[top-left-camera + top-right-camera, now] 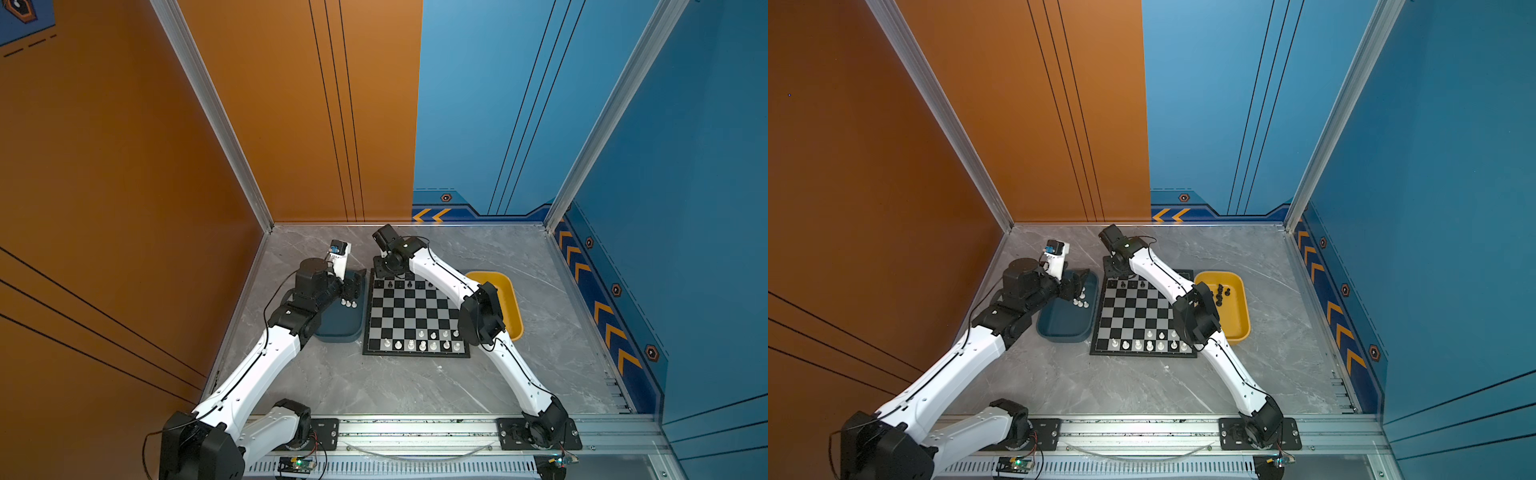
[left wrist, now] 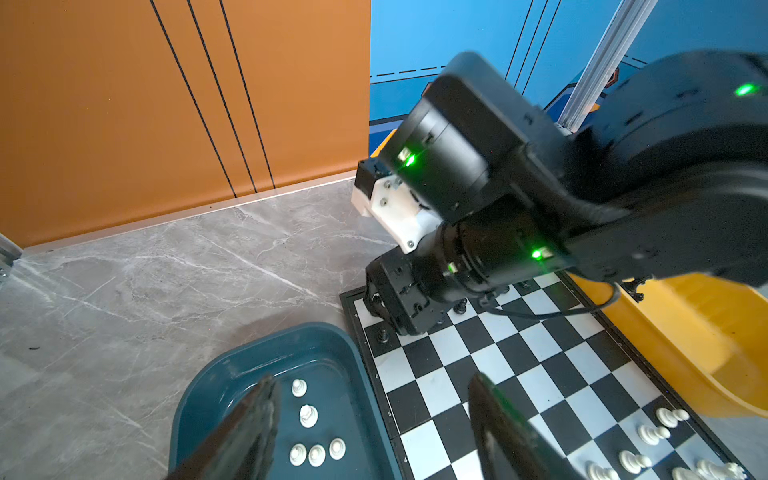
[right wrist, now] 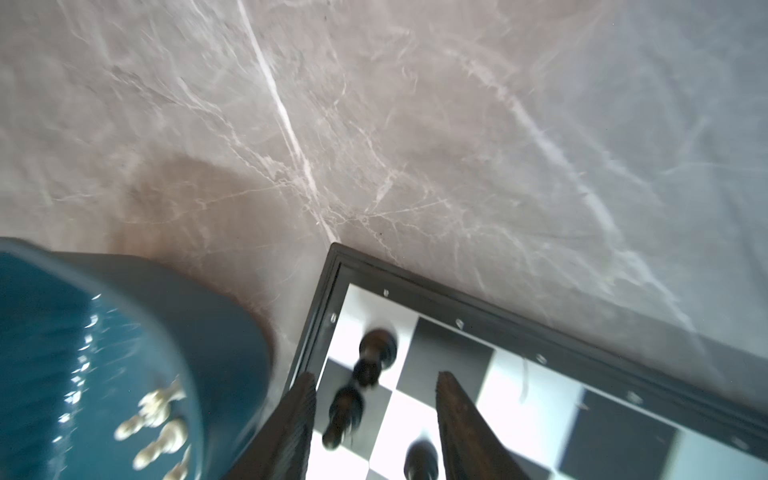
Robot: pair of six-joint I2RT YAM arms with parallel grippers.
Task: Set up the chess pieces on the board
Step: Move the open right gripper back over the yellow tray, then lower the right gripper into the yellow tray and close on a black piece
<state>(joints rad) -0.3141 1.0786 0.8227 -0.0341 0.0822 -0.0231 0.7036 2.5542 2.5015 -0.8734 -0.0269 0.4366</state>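
The board (image 1: 409, 316) (image 1: 1133, 316) lies mid-table. Several white chess pieces (image 1: 422, 345) stand in its near rows and a few black ones (image 1: 410, 285) in its far rows. My right gripper (image 3: 375, 375) hangs open over the board's far left corner (image 3: 332, 253). Blurred black pieces (image 3: 378, 345) stand on the squares between its fingers, which touch none of them. My left gripper (image 2: 372, 378) is open and empty above the dark blue tray (image 2: 216, 395), where several white pieces (image 2: 308, 415) stand. More black pieces (image 1: 1220, 291) lie in the yellow tray (image 1: 1241, 299).
The blue tray (image 1: 340, 328) touches the board's left side and the yellow tray (image 1: 513, 307) its right. The right arm's forearm (image 1: 440, 270) crosses the board's far right corner. Marble tabletop (image 1: 395, 386) lies bare in front of the board. Walls close in on three sides.
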